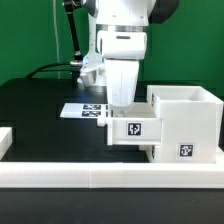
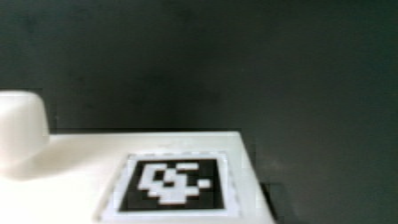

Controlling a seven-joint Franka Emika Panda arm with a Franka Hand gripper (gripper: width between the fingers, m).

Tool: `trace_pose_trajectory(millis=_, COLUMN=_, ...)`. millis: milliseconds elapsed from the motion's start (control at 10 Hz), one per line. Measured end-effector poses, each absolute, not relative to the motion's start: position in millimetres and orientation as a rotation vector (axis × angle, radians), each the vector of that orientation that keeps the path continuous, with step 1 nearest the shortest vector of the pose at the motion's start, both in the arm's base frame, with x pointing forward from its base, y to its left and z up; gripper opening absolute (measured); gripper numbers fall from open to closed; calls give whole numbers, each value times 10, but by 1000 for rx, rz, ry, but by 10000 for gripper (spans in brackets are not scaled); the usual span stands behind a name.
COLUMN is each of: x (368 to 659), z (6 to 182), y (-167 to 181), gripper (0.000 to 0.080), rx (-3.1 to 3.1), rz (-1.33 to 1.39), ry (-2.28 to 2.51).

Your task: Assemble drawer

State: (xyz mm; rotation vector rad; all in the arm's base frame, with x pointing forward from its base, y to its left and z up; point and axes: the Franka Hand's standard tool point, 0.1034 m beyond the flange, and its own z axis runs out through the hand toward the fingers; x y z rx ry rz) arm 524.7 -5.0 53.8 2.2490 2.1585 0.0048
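Observation:
The drawer's tall white casing (image 1: 186, 118) stands at the exterior view's right, with a tag on its front. A shallow white tray (image 1: 133, 130) with a tag sticks out of the casing's left side, above the table. My gripper (image 1: 120, 110) hangs straight down onto the tray's far edge. Its fingertips are hidden behind the tray wall. In the wrist view a white tagged face (image 2: 173, 185) fills the near part, very close, with a rounded white piece (image 2: 18, 130) beside it. No fingers show there. The second tray is shut, below the open one.
The marker board (image 1: 84, 110) lies flat on the black table just behind the tray. The long low white border rail (image 1: 100, 177) runs along the front, with a white end piece (image 1: 5, 140) at the exterior view's left.

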Motion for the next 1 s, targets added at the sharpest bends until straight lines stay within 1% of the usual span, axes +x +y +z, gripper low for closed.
trace_pose_trajectory(millis=800, x=5250, z=534, y=5, gripper=44, rx=2242, rz=15, ry=2154)
trace_pose_trajectory(millis=1000, x=5262, z=532, y=-40, gripper=44, rx=2245, rz=8, ry=2144)
